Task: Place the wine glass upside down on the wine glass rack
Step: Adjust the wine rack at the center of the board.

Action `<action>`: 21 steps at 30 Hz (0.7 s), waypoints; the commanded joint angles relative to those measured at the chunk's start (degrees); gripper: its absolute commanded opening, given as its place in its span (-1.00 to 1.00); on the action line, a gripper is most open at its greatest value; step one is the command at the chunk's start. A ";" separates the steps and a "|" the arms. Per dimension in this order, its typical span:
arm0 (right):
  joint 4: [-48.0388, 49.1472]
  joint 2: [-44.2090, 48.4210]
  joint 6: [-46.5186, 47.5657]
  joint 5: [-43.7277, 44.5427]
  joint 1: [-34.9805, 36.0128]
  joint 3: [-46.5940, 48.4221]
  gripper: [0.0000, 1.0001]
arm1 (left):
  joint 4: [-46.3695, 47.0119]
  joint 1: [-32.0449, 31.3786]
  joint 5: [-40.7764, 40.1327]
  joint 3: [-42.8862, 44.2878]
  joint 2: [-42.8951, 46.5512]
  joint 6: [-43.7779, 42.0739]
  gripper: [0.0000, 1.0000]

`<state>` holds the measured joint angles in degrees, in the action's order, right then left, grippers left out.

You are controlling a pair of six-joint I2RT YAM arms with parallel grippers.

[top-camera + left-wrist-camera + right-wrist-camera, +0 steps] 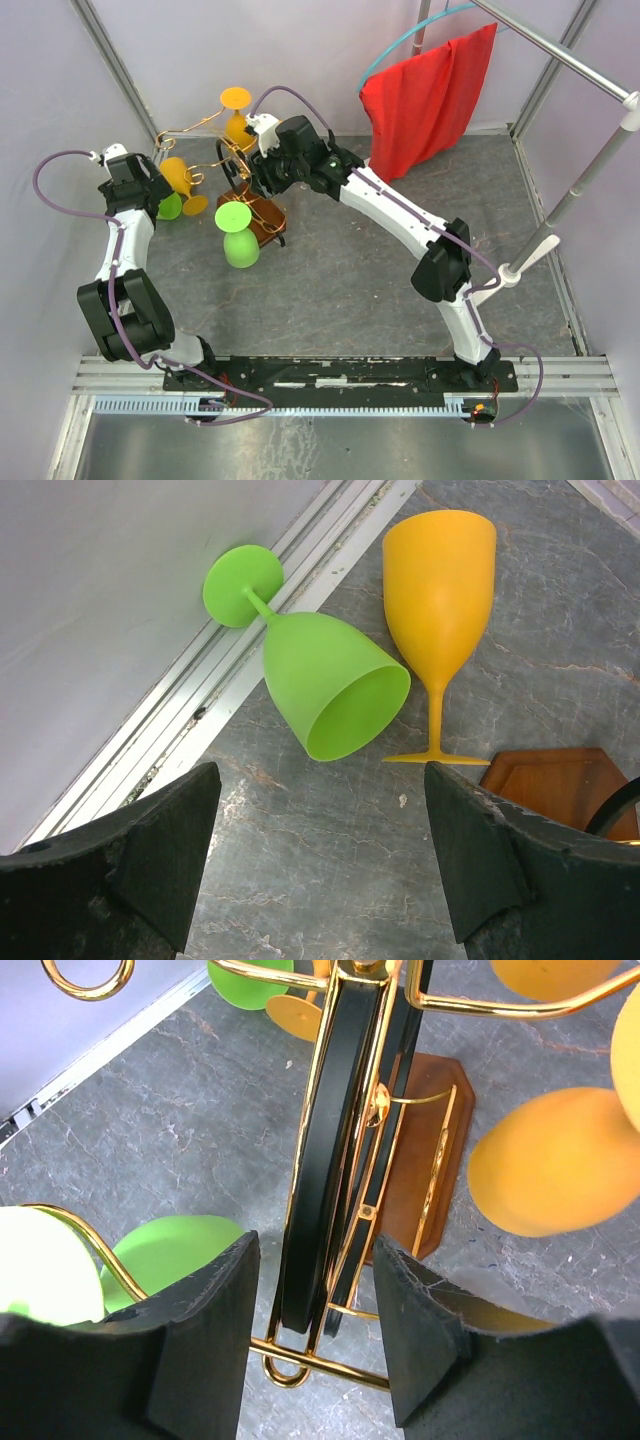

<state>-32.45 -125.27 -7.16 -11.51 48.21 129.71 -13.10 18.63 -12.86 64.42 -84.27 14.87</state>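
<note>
Straight ahead of my left fingers, spread wide, the green wine glass lies on its side on the tabletop, foot at the wall rail, mouth toward the fingers. An orange glass on its side crowds its right, so this nearer arm has little room. Half closed, my right fingers straddle the black loop handle of the wine glass rack; I cannot tell whether they pinch it.

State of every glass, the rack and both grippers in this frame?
green glass by the wall: lying on its side.
orange glass beside it: lying on its side.
green glass on the rack: hung upside down.
orange glass on the rack: hung upside down.
wine glass rack: upright.
left gripper: open, empty.
right gripper: open, jaws either side of the black handle.
</note>
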 commanded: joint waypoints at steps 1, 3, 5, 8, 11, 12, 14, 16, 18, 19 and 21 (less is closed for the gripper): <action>-4.68 3.57 1.03 -1.24 0.22 -0.64 0.11 | 2.64 0.30 1.13 1.14 2.00 2.26 0.78; -5.12 3.99 0.85 -1.39 0.22 -0.68 0.09 | 2.71 0.27 1.31 1.08 1.97 2.35 0.78; -5.59 4.29 0.52 -1.77 0.22 -0.73 0.06 | 2.76 0.30 1.38 0.98 1.93 2.50 0.78; -6.44 4.79 0.15 -2.23 0.24 -0.81 0.02 | 2.92 0.30 1.52 0.80 2.00 2.51 0.78; -7.07 5.58 -0.05 -2.40 0.31 -1.39 0.00 | 2.96 0.32 1.52 0.80 2.02 2.59 0.79; -6.94 5.91 -0.07 -2.26 0.31 -1.92 0.00 | 3.07 0.29 1.48 0.72 2.01 2.54 0.79; -6.47 6.34 -0.07 -1.85 0.31 -2.69 0.03 | 3.12 0.34 1.34 0.55 2.00 2.53 0.79; -5.97 6.79 -0.15 -1.03 0.30 -3.13 0.07 | 3.13 0.27 1.18 0.38 1.99 2.45 0.79; -5.57 7.29 0.16 0.09 0.27 -3.08 0.11 | 3.22 0.22 1.13 0.35 1.90 2.52 0.79; -5.28 7.62 0.42 0.71 0.28 -3.12 0.15 | 3.21 0.29 1.17 0.35 1.78 2.59 0.79; -4.44 8.28 1.08 1.92 0.32 -3.34 0.21 | 3.31 0.27 1.15 0.42 1.68 2.64 0.79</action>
<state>-35.29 -121.36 -7.22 -11.03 48.21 126.87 -13.04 18.63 -11.88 64.42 -84.27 14.96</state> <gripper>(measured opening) 0.581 0.893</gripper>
